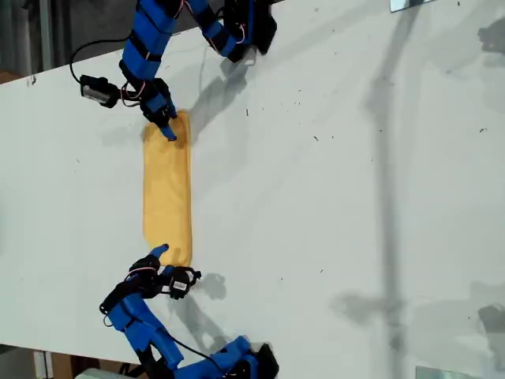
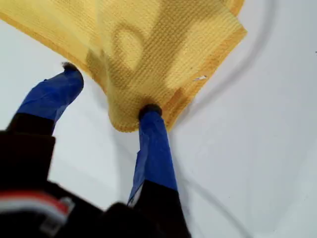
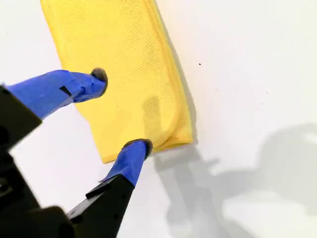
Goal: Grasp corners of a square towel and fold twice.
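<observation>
The yellow-orange towel [image 1: 167,193] lies on the white table folded into a narrow strip. My first gripper [image 1: 162,125] is at the strip's end near the top of the exterior view. It is open, with one fingertip [image 2: 148,110] hovering over a layered corner [image 2: 126,121] of the towel [image 2: 163,44] and the other fingertip [image 2: 70,69] off the cloth. My second gripper [image 1: 155,257] is open at the opposite end. One of its fingertips [image 3: 100,74] hovers over the towel [image 3: 124,59], and the other [image 3: 142,145] sits at the end edge beside a rounded corner [image 3: 183,136].
The white table [image 1: 355,197] stretches far toward the exterior view's right. Both arm bases stand at the table's top [image 1: 245,31] and bottom [image 1: 245,359] edges in the exterior view. A black camera module with a cable [image 1: 96,89] hangs beside the first arm.
</observation>
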Controlling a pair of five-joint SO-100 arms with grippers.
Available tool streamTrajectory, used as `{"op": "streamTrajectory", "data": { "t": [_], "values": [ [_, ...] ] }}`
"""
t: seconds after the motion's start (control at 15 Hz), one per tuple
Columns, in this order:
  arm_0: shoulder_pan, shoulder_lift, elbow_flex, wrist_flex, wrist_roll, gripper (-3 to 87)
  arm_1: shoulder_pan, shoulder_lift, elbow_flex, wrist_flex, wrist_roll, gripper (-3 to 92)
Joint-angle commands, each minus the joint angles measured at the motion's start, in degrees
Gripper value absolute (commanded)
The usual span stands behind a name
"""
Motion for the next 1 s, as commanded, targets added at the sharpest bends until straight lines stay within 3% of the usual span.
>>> {"op": "streamTrajectory", "data": {
  "t": [0.0,0.07,0.2,0.4,0.73,0.93],
  "values": [
    [-1.41,4.39,0.26,0.26,0.26,22.8,2.99,7.56,0.70,1.67,0.35,26.2],
    [-1.76,4.92,0.70,0.18,0.00,21.7,3.60,11.43,2.29,1.93,0.35,23.0],
    [-2.46,5.36,2.20,-1.05,-0.62,20.6,6.24,11.34,2.37,0.53,-0.44,25.2],
    [-3.69,5.45,3.34,-1.67,-1.14,20.1,6.94,-9.84,-11.25,-0.18,-2.11,30.2],
    [-5.63,9.05,7.03,-2.02,-2.11,20.2,8.09,-37.79,-39.02,14.06,-4.39,32.4],
    [-6.50,32.70,28.39,-10.37,-5.63,20.6,11.43,-39.02,-37.00,18.46,-2.55,31.3]
  ]
}}
